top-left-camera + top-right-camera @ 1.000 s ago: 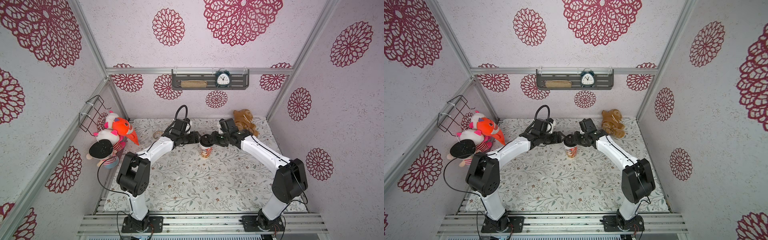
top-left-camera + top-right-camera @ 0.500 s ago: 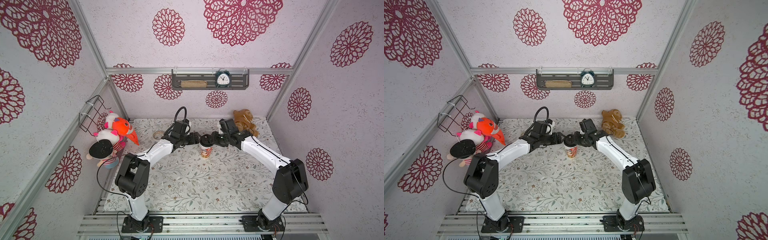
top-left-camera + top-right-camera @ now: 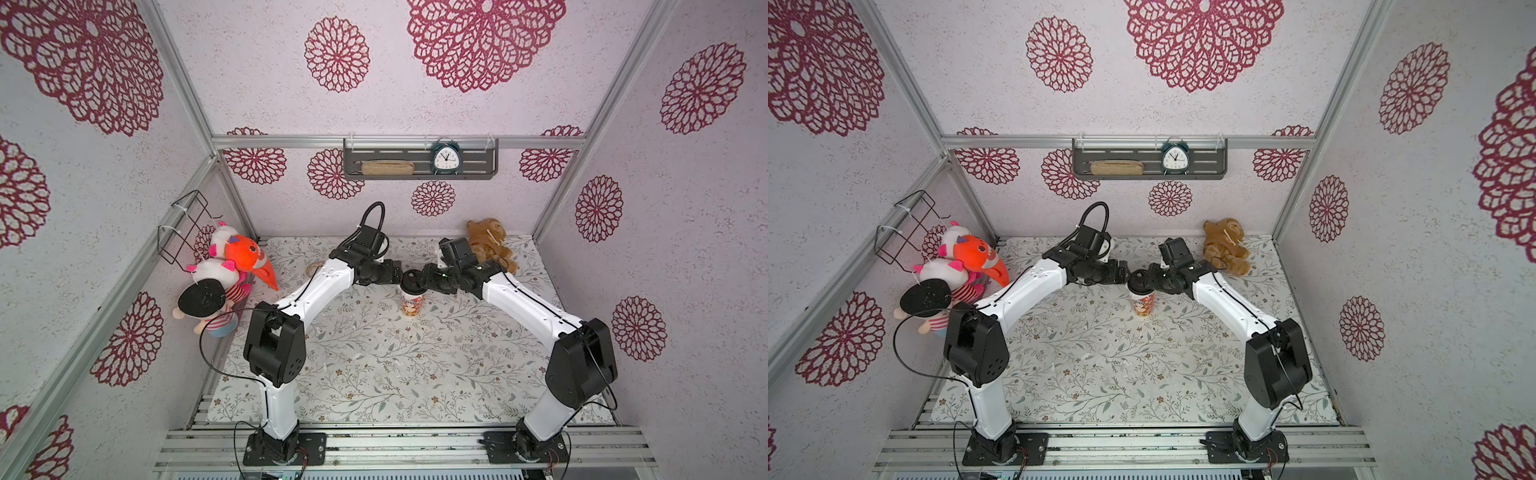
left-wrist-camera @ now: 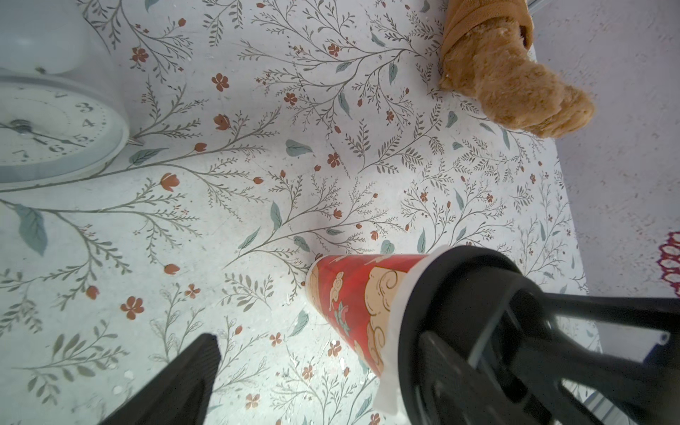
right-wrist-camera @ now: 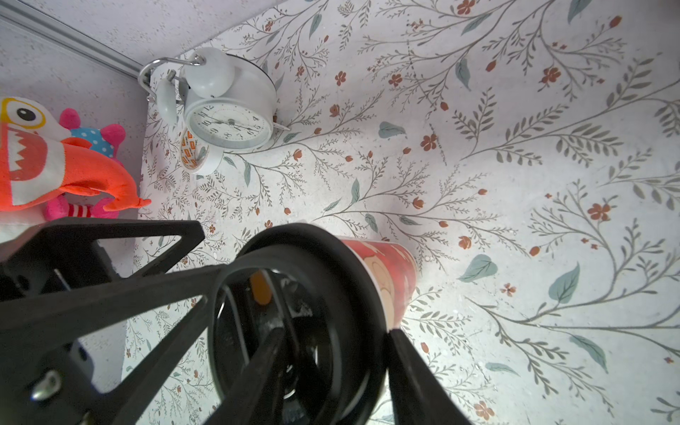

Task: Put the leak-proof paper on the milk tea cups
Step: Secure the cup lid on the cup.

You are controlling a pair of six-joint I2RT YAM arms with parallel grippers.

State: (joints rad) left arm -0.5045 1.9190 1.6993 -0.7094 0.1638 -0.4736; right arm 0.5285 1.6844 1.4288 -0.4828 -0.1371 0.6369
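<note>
Leak-proof paper (image 4: 406, 290) is on cup (image 4: 349, 305) rim, under black lid (image 4: 460, 279) that my R claw (image 5: 335, 333) pinches by the edge. L claw (image 3: 395, 271) spread, empty, beside cup. Paper step looks done imo; 2 claws to clear.

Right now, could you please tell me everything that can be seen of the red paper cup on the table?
The milk tea cup is a tall, tapered paper cup, red with cream cloud prints, narrower at its base. It stands upright on the floral table, between the two arms. The leak-proof paper, a thin white sheet, lies over its rim, and a black lid sits on top, gripped by the right gripper. The left gripper is open beside the cup's top. The inside is hidden.
</note>
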